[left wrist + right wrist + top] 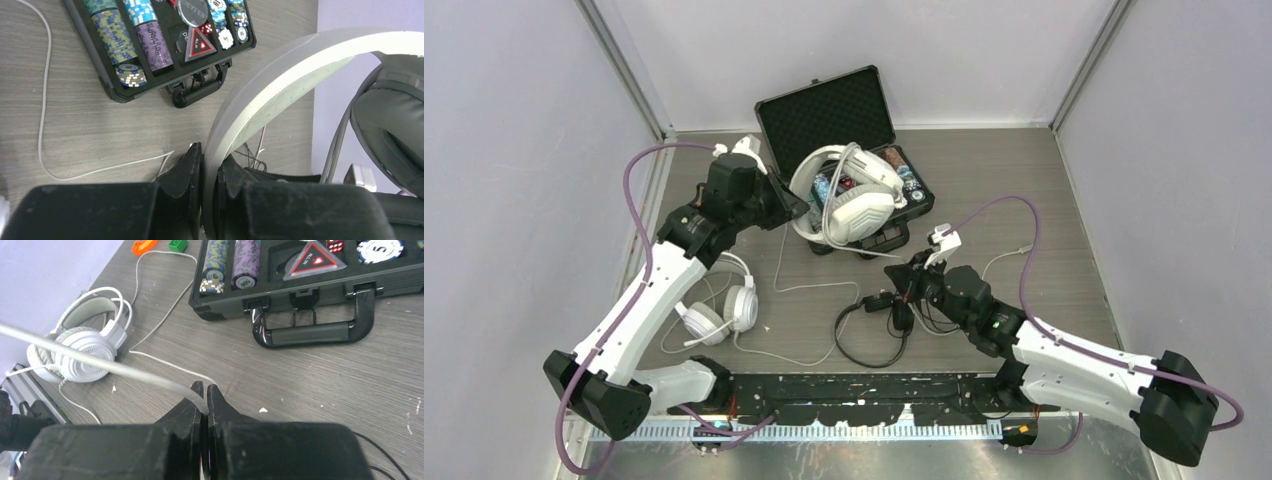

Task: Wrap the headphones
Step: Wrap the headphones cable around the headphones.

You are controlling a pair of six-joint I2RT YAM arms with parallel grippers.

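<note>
Curved matte headband [260, 87], thin grey cord [140, 375]

An open black poker-chip case [824, 115] sits on the table [1024, 180].

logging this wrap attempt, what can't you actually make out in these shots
- Cord pinched in the right gripper: far end runs off the left edge of the right wrist view, hard to trace from above.
- Black headphones: right arm covers one end in the top view.
- White-grey headphones in the left gripper: ear cup cut off by the left wrist view's right edge.
</note>
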